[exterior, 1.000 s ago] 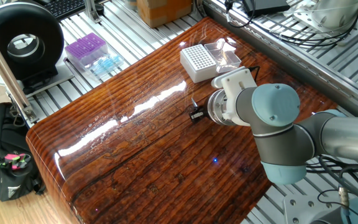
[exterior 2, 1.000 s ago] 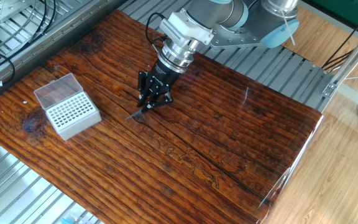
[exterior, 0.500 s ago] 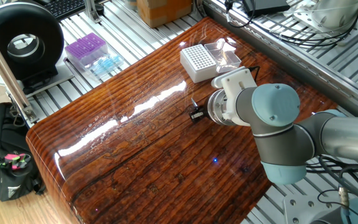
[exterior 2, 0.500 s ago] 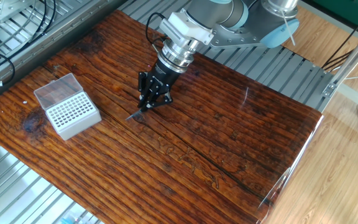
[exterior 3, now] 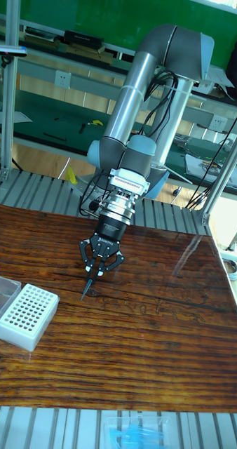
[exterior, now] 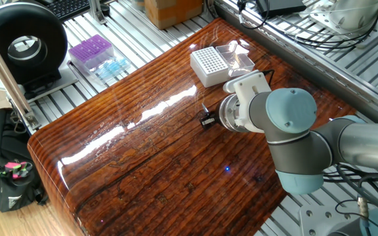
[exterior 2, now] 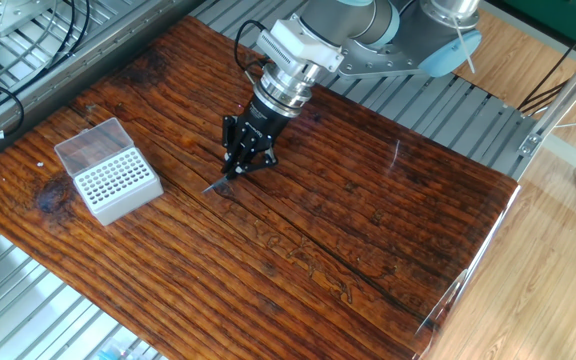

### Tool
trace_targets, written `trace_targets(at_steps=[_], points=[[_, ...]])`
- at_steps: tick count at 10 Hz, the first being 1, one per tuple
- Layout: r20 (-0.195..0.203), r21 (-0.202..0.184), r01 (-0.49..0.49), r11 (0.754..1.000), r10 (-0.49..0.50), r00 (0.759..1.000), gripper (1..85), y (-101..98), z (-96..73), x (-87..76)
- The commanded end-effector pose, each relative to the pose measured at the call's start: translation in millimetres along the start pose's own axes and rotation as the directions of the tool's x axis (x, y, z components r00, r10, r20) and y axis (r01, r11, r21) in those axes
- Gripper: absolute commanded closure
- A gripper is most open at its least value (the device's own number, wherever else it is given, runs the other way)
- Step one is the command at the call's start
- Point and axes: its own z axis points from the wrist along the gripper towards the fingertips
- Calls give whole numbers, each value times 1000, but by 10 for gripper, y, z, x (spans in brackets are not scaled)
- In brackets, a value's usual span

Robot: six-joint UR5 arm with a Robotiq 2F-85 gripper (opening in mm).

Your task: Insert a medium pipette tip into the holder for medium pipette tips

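My gripper point(exterior 2: 236, 168) hangs tilted over the middle of the wooden table point(exterior 2: 368, 240), shut on the medium pipette tip point(exterior 2: 218, 184), a thin dark sliver that sticks out below the fingers. In the tall fixed view the tip point(exterior 3: 86, 287) points down-left, its end close to the table surface; I cannot tell if it touches. The gripper point(exterior 3: 97, 269) stands right of the holder point(exterior 3: 27, 316), a white block with a grid of holes and its clear lid point(exterior 3: 1, 292) open beside it. The holder point(exterior 2: 118, 184) is apart from the gripper. From the opposite side the gripper point(exterior: 207, 120) is mostly hidden behind the wrist, with the holder point(exterior: 209, 65) beyond it.
A purple tip box point(exterior: 90, 52) and a heap of light-blue tips point(exterior: 112, 67) lie on the metal rails off the table's edge. A black round device point(exterior: 25, 46) and a black bag point(exterior: 8, 167) are outside the table. Cables point(exterior 2: 8, 90) run past the holder.
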Motion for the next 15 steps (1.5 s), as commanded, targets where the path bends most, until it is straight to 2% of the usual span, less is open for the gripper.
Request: trace_targets(at_steps=[1, 15], points=[[10, 3, -7, 1000, 7, 1000, 657, -47, 52, -19], [16, 10, 15, 1000, -15, 1000, 653, -65, 178, -15]])
